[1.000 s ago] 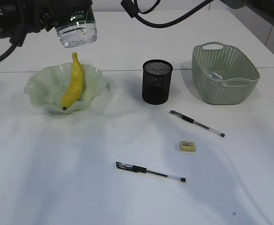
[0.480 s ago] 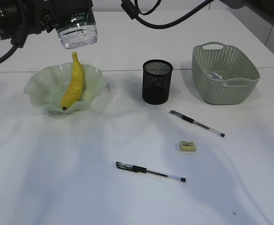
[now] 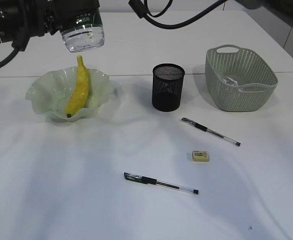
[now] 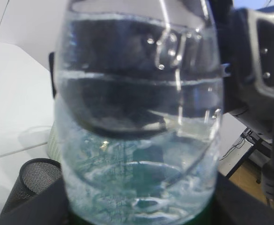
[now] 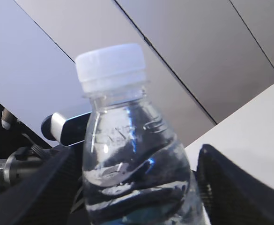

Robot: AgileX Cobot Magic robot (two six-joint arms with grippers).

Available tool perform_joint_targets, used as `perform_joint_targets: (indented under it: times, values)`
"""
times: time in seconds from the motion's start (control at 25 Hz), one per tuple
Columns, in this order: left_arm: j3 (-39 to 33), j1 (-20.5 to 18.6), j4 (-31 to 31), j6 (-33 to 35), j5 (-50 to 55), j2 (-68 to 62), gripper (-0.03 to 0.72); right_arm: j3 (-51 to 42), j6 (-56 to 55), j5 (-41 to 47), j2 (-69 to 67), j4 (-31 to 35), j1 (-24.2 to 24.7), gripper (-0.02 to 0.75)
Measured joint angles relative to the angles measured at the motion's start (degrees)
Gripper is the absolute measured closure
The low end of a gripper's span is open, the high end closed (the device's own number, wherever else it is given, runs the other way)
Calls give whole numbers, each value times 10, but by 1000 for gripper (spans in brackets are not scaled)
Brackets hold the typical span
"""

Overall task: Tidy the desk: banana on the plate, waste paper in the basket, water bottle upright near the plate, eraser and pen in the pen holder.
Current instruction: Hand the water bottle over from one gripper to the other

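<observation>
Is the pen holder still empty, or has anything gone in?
Apparently empty: both pens and the eraser lie on the table; the pen holder's bottom isn't visible.

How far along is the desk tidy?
Done: banana on the plate, paper in the basket. In hand: water bottle held in the air above the plate by the left gripper. Left: eraser and two pens lie outside the pen holder.

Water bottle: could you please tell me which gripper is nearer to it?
Left. The left gripper is clamped on the water bottle, holding it above the table; the right gripper has open jaws flanking it, showing no grip.
</observation>
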State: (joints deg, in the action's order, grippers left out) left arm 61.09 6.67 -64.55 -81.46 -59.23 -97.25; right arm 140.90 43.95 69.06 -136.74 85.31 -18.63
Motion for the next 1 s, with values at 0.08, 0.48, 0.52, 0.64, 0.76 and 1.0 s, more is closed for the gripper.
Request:
perform_joint_targets:
  times: [0.08,0.48,0.52,0.64,0.76,1.0]
  values:
    - [0,0,0,0,0,0,308,0,-8,1,0,0,0,137]
    - [0,0,0,0,0,0,308,0,-20,7,0,-1,12,128]
    - [0,0,0,0,0,0,308,0,-22,7,0,-1,16,128]
    - [0,0,0,0,0,0,308,0,-26,7,1,-1,28,128]
    - [0,0,0,0,0,0,308,0,-27,7,2,-1,37,128]
    - [0,0,0,0,0,0,308,0,-27,8,2,-1,52,127]
